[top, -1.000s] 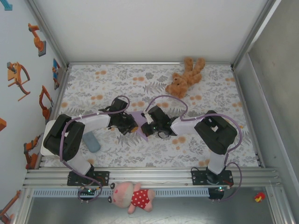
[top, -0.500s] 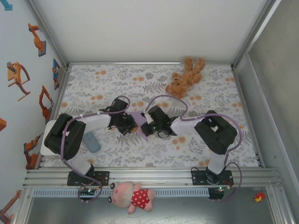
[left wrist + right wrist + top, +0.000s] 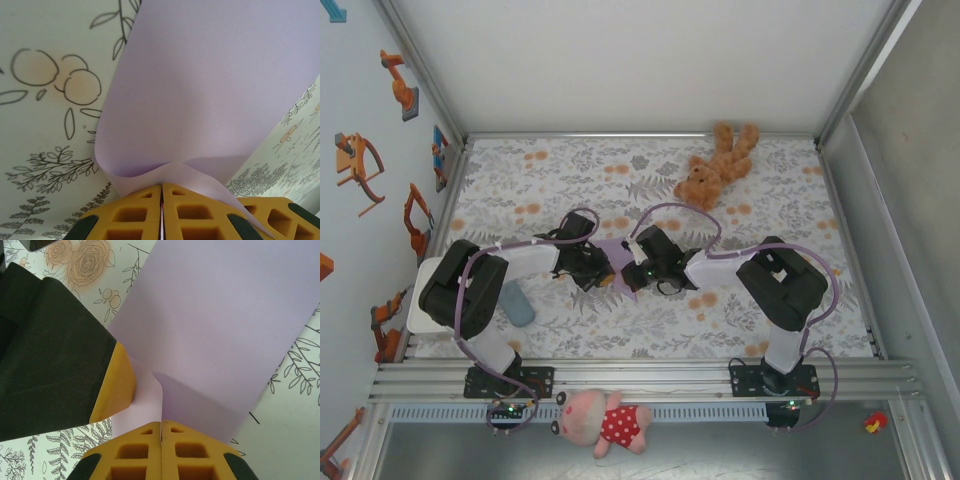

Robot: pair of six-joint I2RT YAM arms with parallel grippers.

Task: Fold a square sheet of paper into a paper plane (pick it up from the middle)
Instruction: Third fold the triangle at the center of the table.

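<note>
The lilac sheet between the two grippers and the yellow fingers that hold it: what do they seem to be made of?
The lilac sheet: thin paper, most likely, with a matte finish; it bends in a smooth curl and gives no shine. The yellow fingers: probably a moulded or printed plastic or rubber, matte; they show a grid of hollow cells.

the square sheet of paper (image 3: 215, 90) is plain pale lilac with no print. the tabletop (image 3: 570, 170) is white, with grey line-drawn leaves and pale orange flowers. the left hand (image 3: 161, 192) and right hand (image 3: 161, 432) are yellow-orange with black backing. at 1 o'clock is a golden-brown teddy bear (image 3: 717, 165), at 6 o'clock a pink pig toy (image 3: 605, 420) in a red, white-dotted dress, and at 9 o'clock a grey-blue pad (image 3: 517, 303).
</note>
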